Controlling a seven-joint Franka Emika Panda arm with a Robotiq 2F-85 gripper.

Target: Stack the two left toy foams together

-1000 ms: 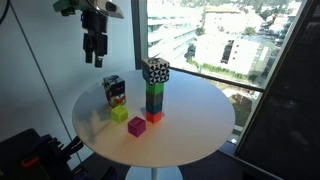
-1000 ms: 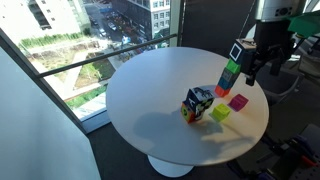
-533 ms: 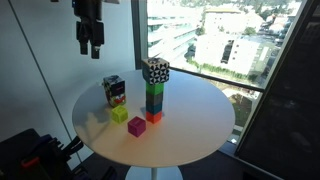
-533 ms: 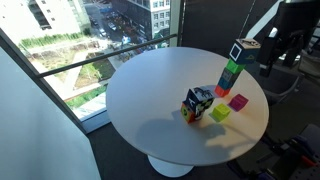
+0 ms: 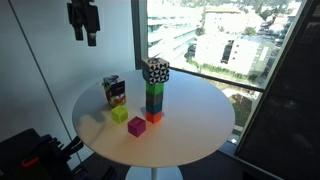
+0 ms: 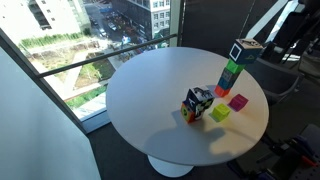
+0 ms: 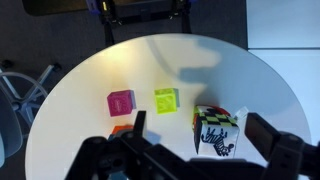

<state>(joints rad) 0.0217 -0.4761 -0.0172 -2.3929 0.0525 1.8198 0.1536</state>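
Note:
The two patterned foam cubes stand stacked near the table's edge. In an exterior view the dark cube with white and red patches (image 5: 112,83) sits on the red and green cube (image 5: 116,100). The stack also shows in an exterior view (image 6: 197,105), and from above in the wrist view (image 7: 217,130). My gripper (image 5: 84,27) hangs high above and to the side of the stack, open and empty. In the wrist view the gripper (image 7: 200,124) frames the stack far below between its open fingers (image 7: 138,125).
On the round white table (image 5: 190,130) stand a tall tower with a dotted top block (image 5: 155,88) (image 6: 235,65), a lime cube (image 5: 120,114) (image 7: 166,100) and a magenta cube (image 5: 137,126) (image 7: 121,102). A window and a chair are nearby.
My gripper has risen up and away from the stack, empty. It is higher in the picture in an exterior view. The stacked cubes have not moved.

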